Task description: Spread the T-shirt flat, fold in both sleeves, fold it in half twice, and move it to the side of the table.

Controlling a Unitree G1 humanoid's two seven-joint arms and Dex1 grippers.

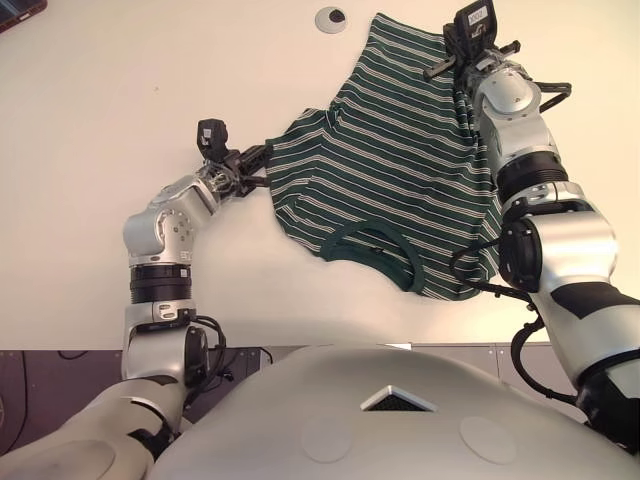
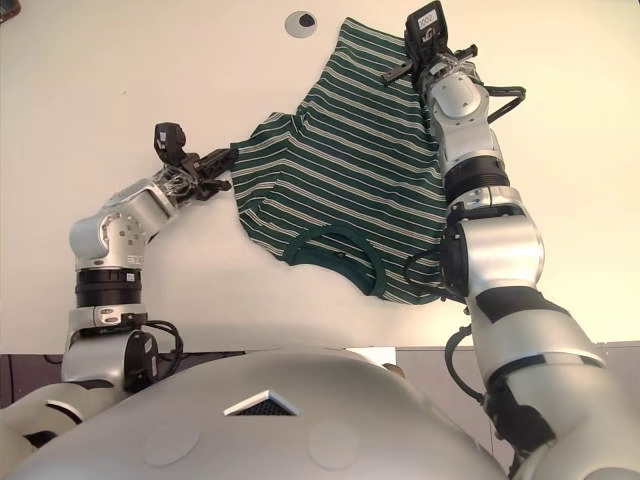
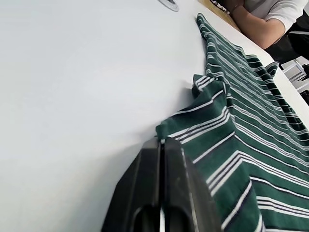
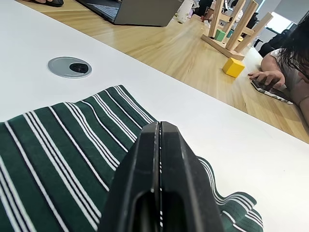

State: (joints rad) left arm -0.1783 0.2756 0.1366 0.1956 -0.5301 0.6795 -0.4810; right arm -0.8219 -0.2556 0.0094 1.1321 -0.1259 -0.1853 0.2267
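A dark green T-shirt [image 1: 390, 150] with white stripes lies rumpled on the white table [image 1: 120, 90], its collar toward me and its hem toward the far edge. My left gripper [image 1: 260, 157] lies low on the table at the shirt's left sleeve, shut on the sleeve's edge [image 3: 166, 133]. My right gripper [image 1: 458, 72] is at the shirt's far right part, near the hem. Its fingers [image 4: 145, 159] are pressed together with a thin line of cloth between them, over the striped fabric [image 4: 58, 159].
A round grey cable grommet [image 1: 331, 19] sits in the table just beyond the shirt's far left corner. A dark object [image 1: 18, 12] lies at the far left corner. Bare table spreads to the left and front of the shirt.
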